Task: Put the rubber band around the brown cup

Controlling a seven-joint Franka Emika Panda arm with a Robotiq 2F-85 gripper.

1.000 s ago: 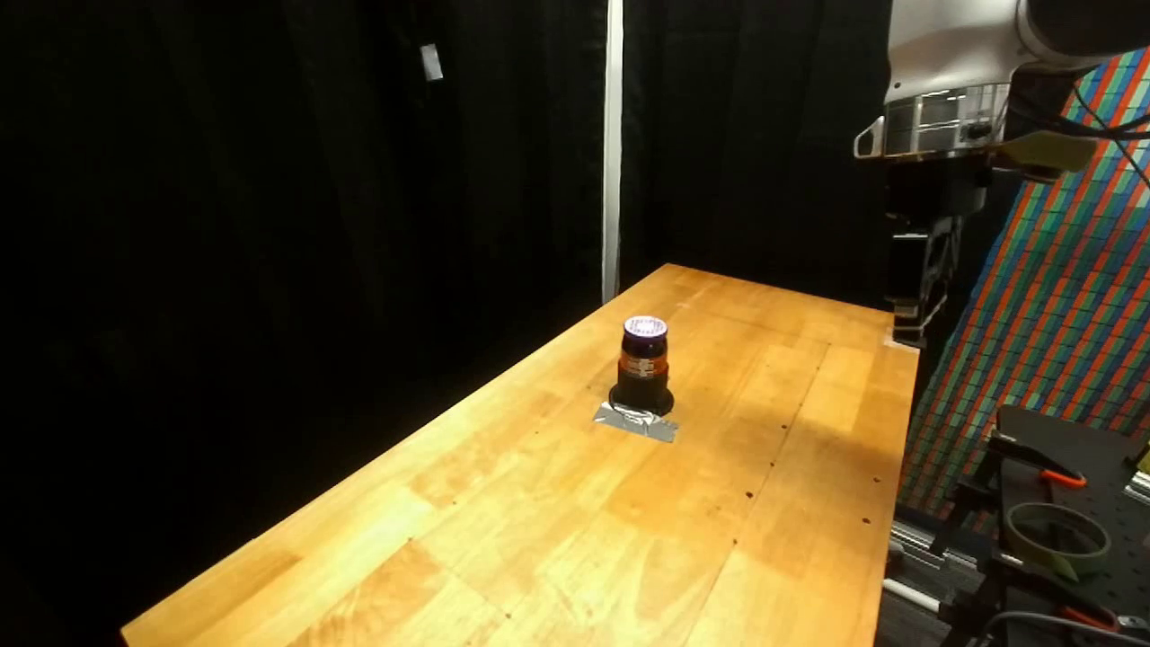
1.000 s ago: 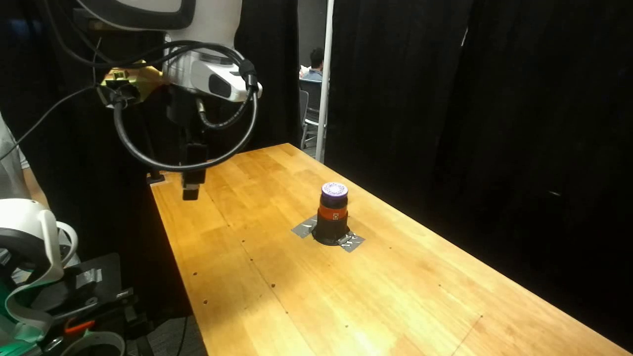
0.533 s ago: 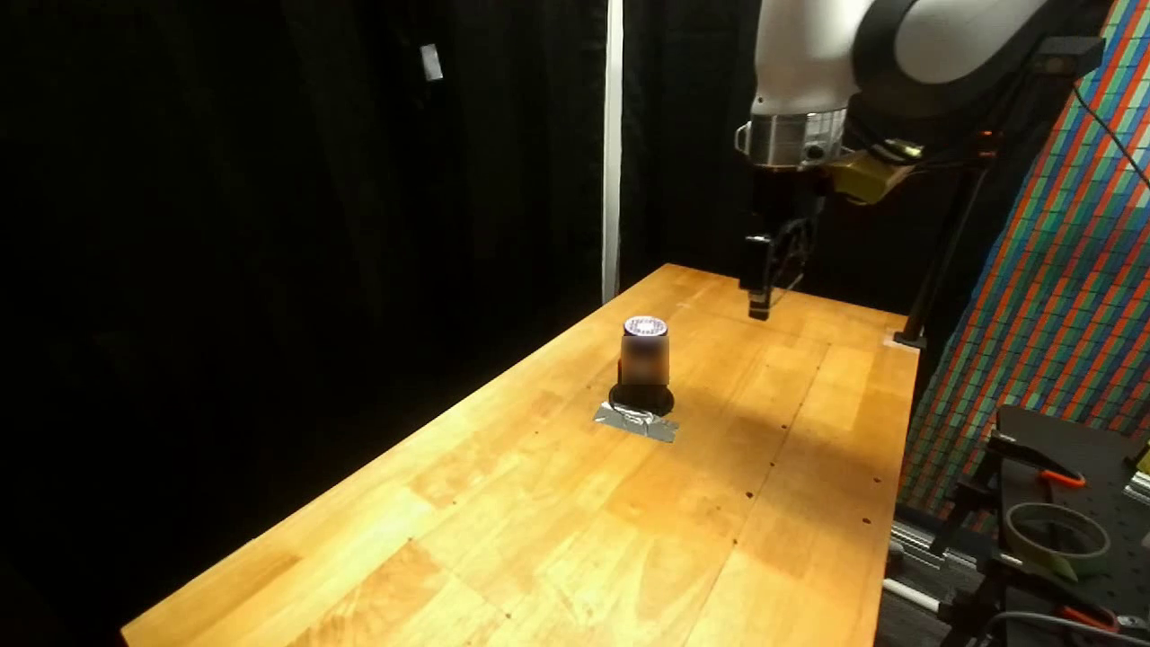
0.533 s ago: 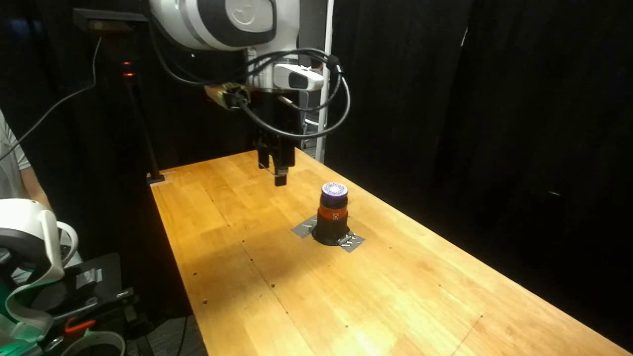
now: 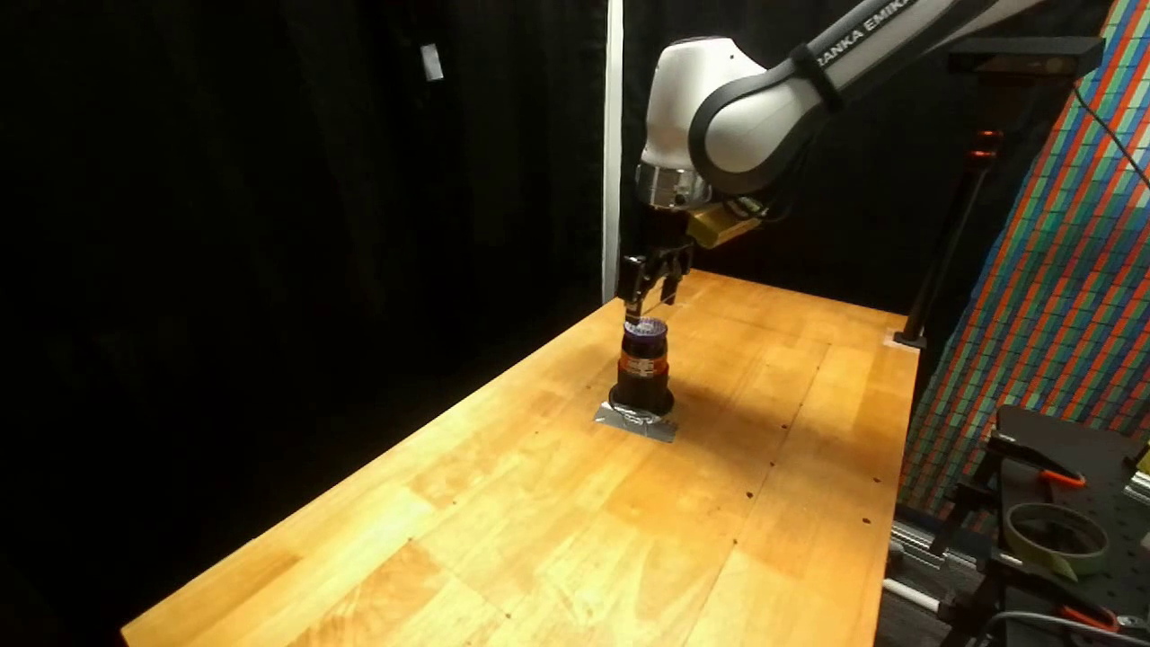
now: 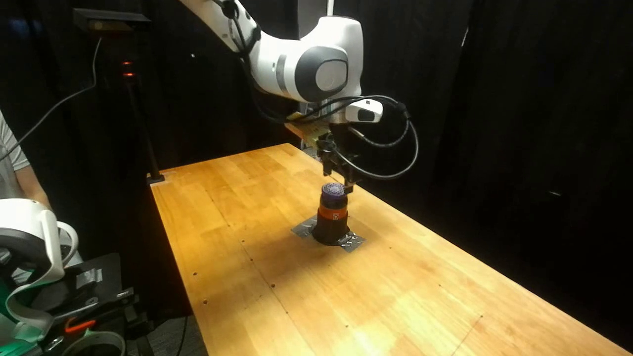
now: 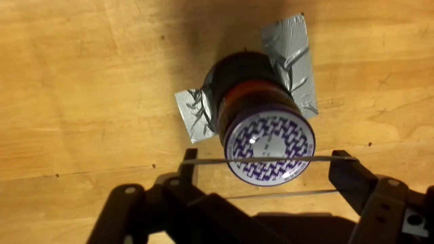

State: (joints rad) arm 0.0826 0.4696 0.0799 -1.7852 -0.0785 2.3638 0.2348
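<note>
On the wooden worktop [image 6: 376, 287], tape [image 7: 293, 66] pins the brown cup [image 6: 333, 213], likely against tipping. Your claw [image 7: 266, 156], spread wide, holds the rubber band [image 7: 268, 159] stretched, presumably to clear the lid [image 7: 271, 135].

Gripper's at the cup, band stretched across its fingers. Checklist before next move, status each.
1. Gripper open: ok, fingers apart.
2. Rubber band spans both fingers: ok.
3. Cup upright: ok, both exterior views agree.
4. Black base taped: ok, tape on two sides.
5. Rubber band lined up around lid: looks not ok, one side crosses the lid in the wrist view.
6. Fingers clear of lid: ok.
</note>
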